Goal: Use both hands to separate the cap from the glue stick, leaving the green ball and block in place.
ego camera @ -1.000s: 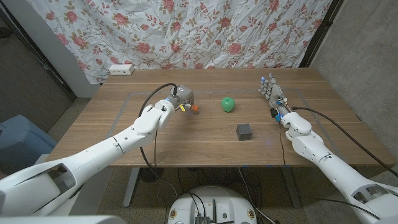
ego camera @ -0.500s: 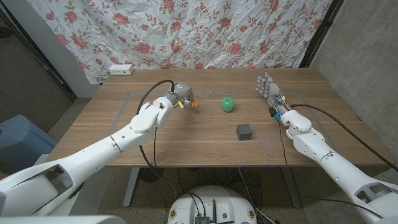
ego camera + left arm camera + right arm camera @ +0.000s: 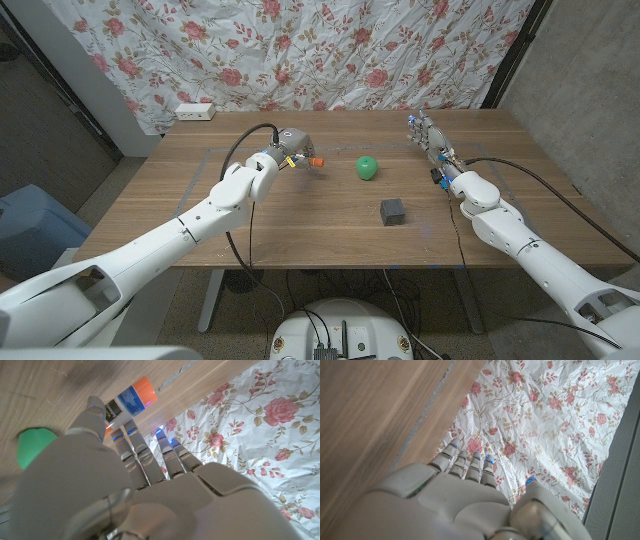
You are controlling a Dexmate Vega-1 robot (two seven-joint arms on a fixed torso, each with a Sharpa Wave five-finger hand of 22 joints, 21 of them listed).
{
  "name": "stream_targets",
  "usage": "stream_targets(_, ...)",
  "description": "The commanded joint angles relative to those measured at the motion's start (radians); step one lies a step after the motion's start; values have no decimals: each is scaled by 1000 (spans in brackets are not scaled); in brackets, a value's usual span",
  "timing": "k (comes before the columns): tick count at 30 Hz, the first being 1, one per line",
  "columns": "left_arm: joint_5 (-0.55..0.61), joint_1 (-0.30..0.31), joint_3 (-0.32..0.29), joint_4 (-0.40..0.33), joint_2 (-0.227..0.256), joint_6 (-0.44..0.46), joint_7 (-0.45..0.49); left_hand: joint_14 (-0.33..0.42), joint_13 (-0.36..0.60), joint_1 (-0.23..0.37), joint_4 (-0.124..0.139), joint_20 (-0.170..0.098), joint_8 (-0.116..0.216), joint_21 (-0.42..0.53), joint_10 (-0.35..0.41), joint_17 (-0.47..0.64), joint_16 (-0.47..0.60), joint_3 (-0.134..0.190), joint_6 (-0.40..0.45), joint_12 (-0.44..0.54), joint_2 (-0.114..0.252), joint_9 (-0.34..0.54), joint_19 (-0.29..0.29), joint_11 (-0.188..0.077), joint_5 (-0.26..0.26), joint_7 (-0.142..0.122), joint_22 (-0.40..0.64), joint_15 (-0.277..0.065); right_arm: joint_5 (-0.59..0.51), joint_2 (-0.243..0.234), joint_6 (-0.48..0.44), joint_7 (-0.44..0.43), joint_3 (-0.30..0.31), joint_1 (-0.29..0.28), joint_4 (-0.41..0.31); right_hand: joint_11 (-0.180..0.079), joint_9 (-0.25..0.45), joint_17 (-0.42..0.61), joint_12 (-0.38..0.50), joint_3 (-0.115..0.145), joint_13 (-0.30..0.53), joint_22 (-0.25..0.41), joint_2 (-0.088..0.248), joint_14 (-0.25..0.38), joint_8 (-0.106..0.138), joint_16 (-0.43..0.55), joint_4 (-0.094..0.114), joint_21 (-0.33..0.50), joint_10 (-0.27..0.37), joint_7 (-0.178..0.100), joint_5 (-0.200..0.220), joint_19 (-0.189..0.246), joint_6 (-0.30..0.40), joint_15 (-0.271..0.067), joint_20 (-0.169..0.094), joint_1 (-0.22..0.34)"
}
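Floral cloth backs the wooden table, where the left hand grips the glue stick aloft upper centre-left; next, the empty, spread-fingered right hand, upper right, should probably come grasp its orange cap

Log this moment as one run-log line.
left robot hand: holds glue stick, cap on | right robot hand: open | green ball, block: in place

ball right of glue stick (held aloft), block nearer
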Motion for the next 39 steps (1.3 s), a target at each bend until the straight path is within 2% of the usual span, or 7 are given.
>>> stream_targets(1,-64,6,-16,-10,-20,-2,70,7,2,7,-2,-27,2,3,31,2,0,-4,61,-4,11,4,-4,-19,7,-19,2,-154,-111,-46,17,-39,-15,-3,-57,-9,2,-2,8,8,1,2,-11,4,-2,4,-7,1,15,1,4,-9,2,-8,-11,9)
stream_targets(7,-92,13,-22,-14,-38,18,100,-1,2,7,-3,-26,-2,2,32,0,-5,-7,63,-5,10,4,-8,-19,7,-20,2,-154,-163,-79,-12,-60,-18,-10,-106,-24,2,-8,9,13,0,3,-18,-6,-2,-1,-18,-10,28,-4,1,-57,1,-1,0,15)
stream_targets(15,-142,23,-30,-2,-72,30,176,-6,2,4,-2,-25,-7,2,34,0,-7,-11,65,-6,12,4,-11,-19,7,-20,2,-151,-213,-116,-43,-60,-23,-12,-154,-19,2,-14,7,17,0,3,-28,-16,-5,-5,-37,-5,31,-12,-2,-63,-9,7,3,29)
stream_targets(20,-188,25,-38,10,-91,24,223,-6,3,4,-2,-24,-9,1,35,0,-7,-12,65,-6,13,4,-12,-19,7,-20,2,-152,-251,-144,-68,-55,-30,-10,-187,-22,2,-18,6,21,1,3,-38,-18,-6,-4,-56,0,34,-20,-5,-57,-16,6,25,46)
stream_targets(26,-239,20,-39,21,-103,8,251,-7,3,4,-2,-25,-10,2,37,0,-7,-13,70,-7,15,4,-13,-19,8,-20,2,-152,-293,-173,-96,-52,-36,-12,-227,-27,3,-23,4,31,2,2,-51,-21,-3,-4,-91,2,31,-31,-12,-57,-22,6,27,81)
stream_targets(30,-260,21,-37,22,-115,28,264,-7,3,3,-2,-24,-12,1,38,0,-7,-15,70,-7,15,4,-15,-19,8,-20,2,-152,-328,-183,-87,-60,-38,-12,-241,-30,5,-30,8,50,5,2,-63,-16,3,1,-145,5,44,-38,-26,-54,-33,10,33,137)
stream_targets(39,-331,25,-36,28,-132,18,298,-8,3,1,-2,-22,-16,1,39,0,-6,-18,72,-8,16,4,-18,-19,8,-19,2,-151,-382,-216,-109,-7,-57,21,-279,-30,7,-33,7,60,6,3,-71,-20,3,1,-176,5,46,-38,-36,-54,-39,14,41,168)
